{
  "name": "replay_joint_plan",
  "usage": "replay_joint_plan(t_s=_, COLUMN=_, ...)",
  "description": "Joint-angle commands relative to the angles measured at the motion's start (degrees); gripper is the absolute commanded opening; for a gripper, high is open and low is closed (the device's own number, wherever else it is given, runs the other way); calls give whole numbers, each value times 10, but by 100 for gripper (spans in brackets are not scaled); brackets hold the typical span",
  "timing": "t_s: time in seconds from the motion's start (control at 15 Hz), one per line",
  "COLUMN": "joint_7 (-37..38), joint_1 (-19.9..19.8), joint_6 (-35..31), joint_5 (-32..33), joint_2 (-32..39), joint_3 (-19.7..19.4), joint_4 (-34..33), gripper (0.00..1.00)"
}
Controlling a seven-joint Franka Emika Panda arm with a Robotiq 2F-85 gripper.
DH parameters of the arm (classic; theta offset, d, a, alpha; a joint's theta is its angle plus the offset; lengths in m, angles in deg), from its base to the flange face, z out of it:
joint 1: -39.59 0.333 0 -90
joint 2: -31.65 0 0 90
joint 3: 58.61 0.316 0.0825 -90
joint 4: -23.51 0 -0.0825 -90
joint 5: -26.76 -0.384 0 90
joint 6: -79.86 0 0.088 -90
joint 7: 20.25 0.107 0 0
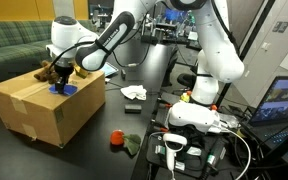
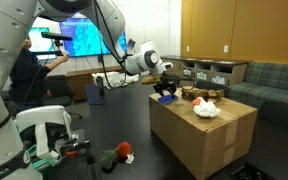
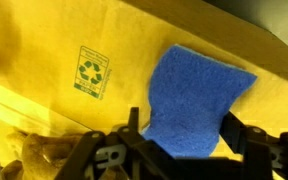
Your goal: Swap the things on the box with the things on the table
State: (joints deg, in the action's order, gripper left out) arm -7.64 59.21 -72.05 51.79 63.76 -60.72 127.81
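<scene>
The tan cardboard box (image 1: 34, 108) (image 2: 209, 140) stands on the black table (image 1: 159, 75) (image 2: 104, 115). A blue cloth (image 3: 196, 95) (image 1: 66, 92) lies flat on the box top (image 3: 44, 45), beside a green recycling mark (image 3: 89, 73). My gripper (image 3: 181, 128) (image 1: 60, 78) (image 2: 165, 89) is low over the box, open, its black fingers (image 3: 233, 130) on either side of the cloth's near end. A brown thing (image 1: 46, 72) and a white crumpled thing (image 2: 206, 108) also rest on the box. On the table lie a red thing (image 1: 115, 139) (image 2: 125, 150) and a green thing (image 1: 133, 144) (image 2: 108, 157).
A white object (image 1: 134, 93) lies on the table beyond the box. The arm's white base (image 1: 199, 110) (image 2: 39, 135) with cables stands near the table edge. A couch (image 1: 14, 45) and monitors (image 2: 84, 40) are behind.
</scene>
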Motion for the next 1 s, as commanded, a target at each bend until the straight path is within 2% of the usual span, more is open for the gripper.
replay_joint_plan(t_s=0.0, joint_7=23, joint_1=12, joint_6=-10, joint_5=8, joint_2=-7, joint_3=-19, joint_4=-7, gripper=100)
replay_joint_plan(t_s=0.2, joint_7=35, joint_1=13, joint_6=-13, joint_5=11, joint_2=-37, joint_3=-28, joint_4=8, gripper=100)
replay_joint_plan(t_s=0.47, joint_7=11, joint_1=-1, joint_6=29, joint_5=7, joint_2=-124, joint_3=-18, joint_4=54, gripper=100)
replay_joint_plan(t_s=0.93, joint_7=-25, joint_1=-54, joint_6=203, joint_5=-3, joint_2=-324, joint_3=20, joint_4=170, gripper=100)
